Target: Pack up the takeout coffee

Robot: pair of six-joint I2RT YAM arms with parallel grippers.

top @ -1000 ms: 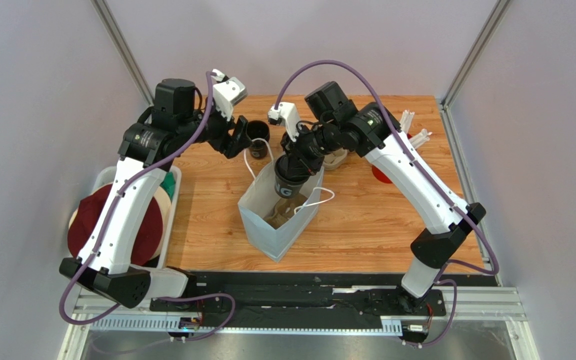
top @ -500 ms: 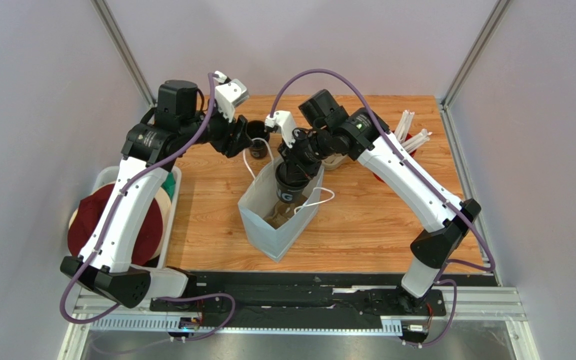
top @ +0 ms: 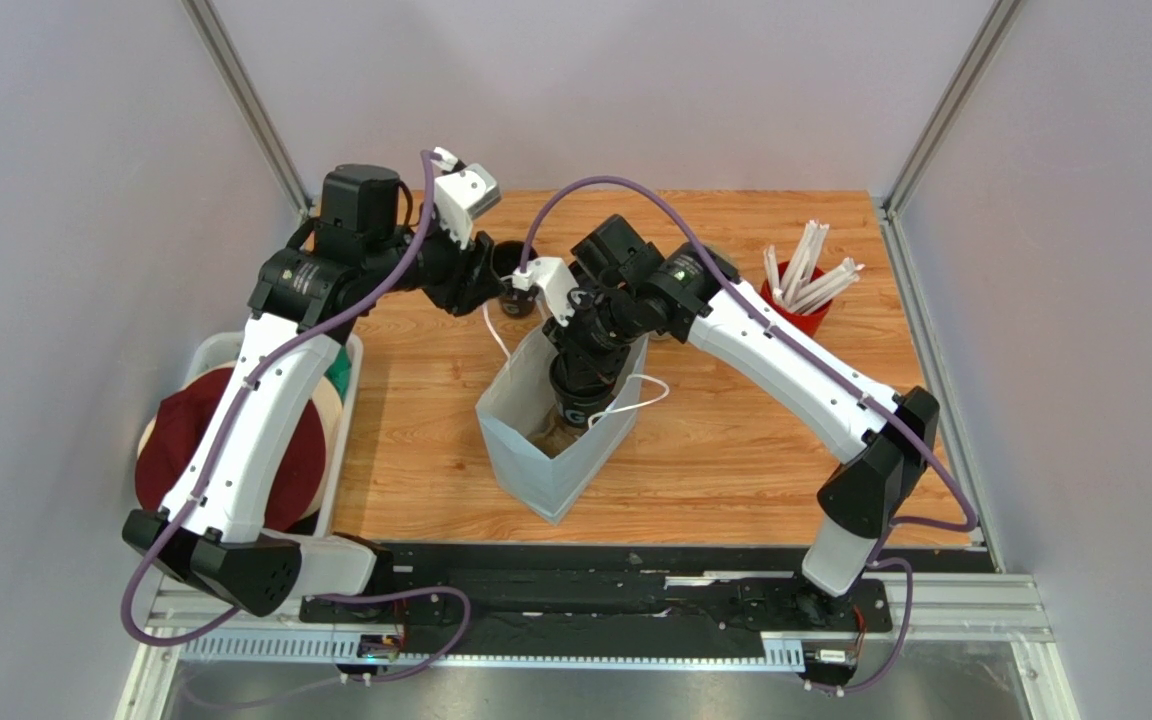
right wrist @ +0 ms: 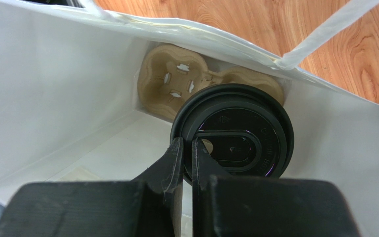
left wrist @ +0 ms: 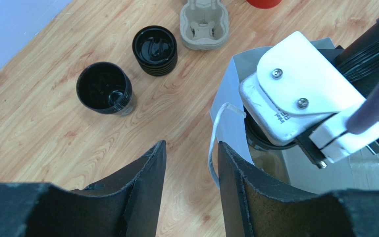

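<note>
Pinching takeout coffee (top: 576,393) by its lid (right wrist: 236,143) with right fingers (right wrist: 173,165), left fingers (left wrist: 147,173) half-open, empty; risks lid popping, cup spilling.

cup (right wrist: 236,143) lowered into bag (top: 534,450), left claw (left wrist: 189,148) narrower

Both arms lean in toward the middle, elbows up high. The left arm comes in from the far left with its wrist tipped down, and the left pincer (left wrist: 189,148) has its fingers apart with a plain gap. The right arm stretches from the near right across to the middle, wrist pointing down at a slant. The right pincer (right wrist: 186,144) is pinched tight on the rim of the takeout coffee (right wrist: 255,123).
</note>
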